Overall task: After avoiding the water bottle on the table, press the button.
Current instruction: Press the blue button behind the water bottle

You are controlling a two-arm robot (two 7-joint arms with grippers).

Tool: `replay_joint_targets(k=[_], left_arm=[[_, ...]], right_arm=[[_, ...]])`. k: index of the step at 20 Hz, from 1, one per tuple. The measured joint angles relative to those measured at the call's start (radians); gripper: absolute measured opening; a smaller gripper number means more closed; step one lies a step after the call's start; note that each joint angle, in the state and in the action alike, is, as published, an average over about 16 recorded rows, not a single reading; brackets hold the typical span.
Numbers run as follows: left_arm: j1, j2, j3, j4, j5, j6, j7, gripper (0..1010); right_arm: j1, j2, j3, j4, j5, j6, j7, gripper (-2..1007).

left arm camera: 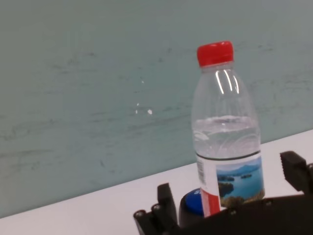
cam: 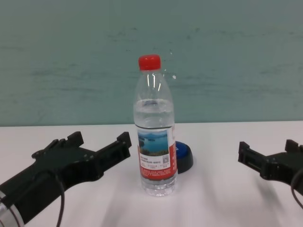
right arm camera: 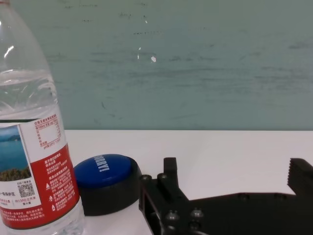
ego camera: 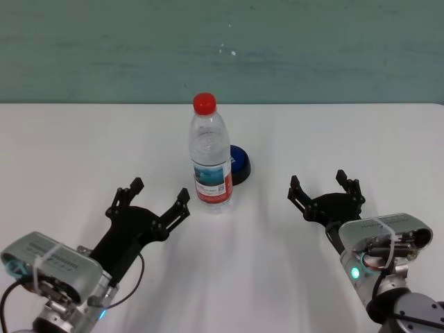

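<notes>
Right now both my grippers hover low over the white counter [ego camera: 83,152] with their fingers spread wide and holding nothing. My left gripper [ego camera: 161,195] sits just short of the water bottle [ego camera: 210,155], and my right gripper [ego camera: 326,186] hangs well off to the bottle's other side.

Standing between my two grippers and a little farther out than my left fingers [cam: 124,140], the bottle is tall clear plastic with a red screw cap. It wears a label showing a lake photo above a red band, with small print and a code square on the side facing my right wrist. Water fills it up to roughly the shoulder. Its long axis runs straight up from the counter, cap at the top, with no lean I can make out.

Just behind the bottle, toward my right side, rests the button [ego camera: 239,164]. It is a low blue dome on a wider black base, far shorter than the bottle, with white lettering on its top that I cannot read. From my right wrist it shows almost whole, just beside the bottle's base [right arm camera: 108,180]. From my left wrist only a sliver of blue peeks out past the label [left arm camera: 193,204]. Its dome faces upward.
</notes>
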Motion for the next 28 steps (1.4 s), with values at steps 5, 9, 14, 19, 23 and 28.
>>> replay_joint_targets(k=[5,9,14,19,23,28], left_arm=[[0.001,-0.001,0.002,0.000,0.000,0.000,0.001,1010],[0.002,-0.002,0.002,0.000,0.001,0.000,0.003,1010],[0.003,-0.002,0.002,-0.002,0.001,-0.001,0.003,1010],[0.006,-0.001,0.001,-0.004,0.001,-0.001,0.003,1010],[0.009,0.000,-0.002,-0.007,0.000,-0.003,0.004,1010],[0.015,0.001,-0.008,-0.012,-0.003,-0.003,0.005,1010]], right_arm=[[0.000,0.000,0.000,0.000,0.000,0.000,0.000,1004],[0.000,0.000,0.000,0.000,0.000,0.000,0.000,1004],[0.000,0.000,0.000,0.000,0.000,0.000,0.000,1004],[0.000,0.000,0.000,0.000,0.000,0.000,0.000,1004],[0.000,0.000,0.000,0.000,0.000,0.000,0.000,1004],[0.000,0.000,0.000,0.000,0.000,0.000,0.000,1004]])
